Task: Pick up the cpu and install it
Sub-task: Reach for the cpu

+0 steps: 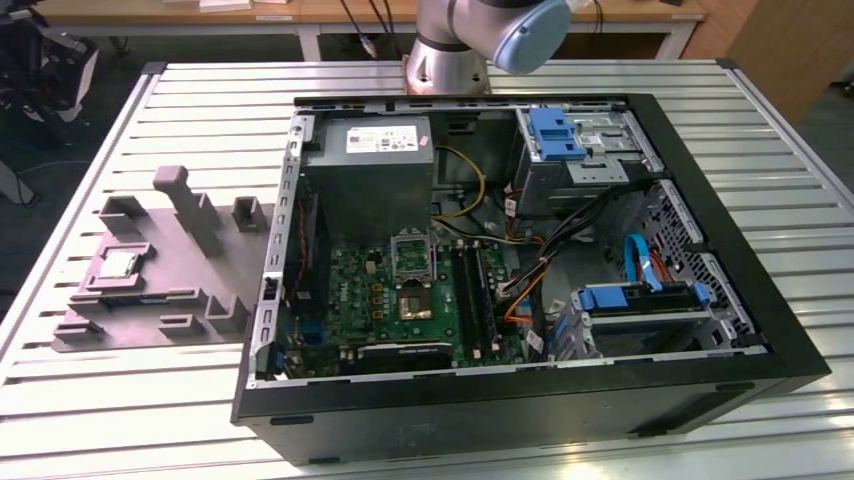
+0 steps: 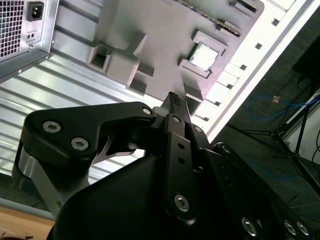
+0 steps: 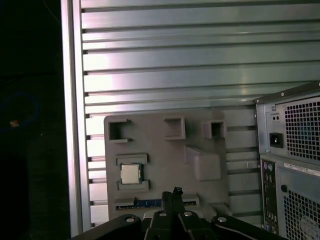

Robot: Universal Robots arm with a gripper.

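Observation:
The cpu (image 1: 118, 263) is a small silvery square chip lying flat in a recess of the grey plastic fixture (image 1: 160, 300), at the exterior view's left beside the open computer case (image 1: 534, 400). Both wrist views look down on it from high above: the cpu (image 2: 204, 57) (image 3: 130, 173) lies well clear of my gripper (image 2: 172, 97) (image 3: 176, 192). The black fingers meet at a single tip, shut, with nothing between them. Inside the case, the motherboard's metal-framed socket (image 1: 411, 262) shows a dark centre.
The case holds a grey power supply (image 1: 380, 165), blue drive brackets (image 1: 554, 132), cables and a motherboard (image 1: 400, 300). The fixture carries upright blocks and posts (image 1: 187, 205). The slatted metal table (image 1: 134, 400) ends near the fixture. The arm's base (image 1: 454, 45) stands behind the case.

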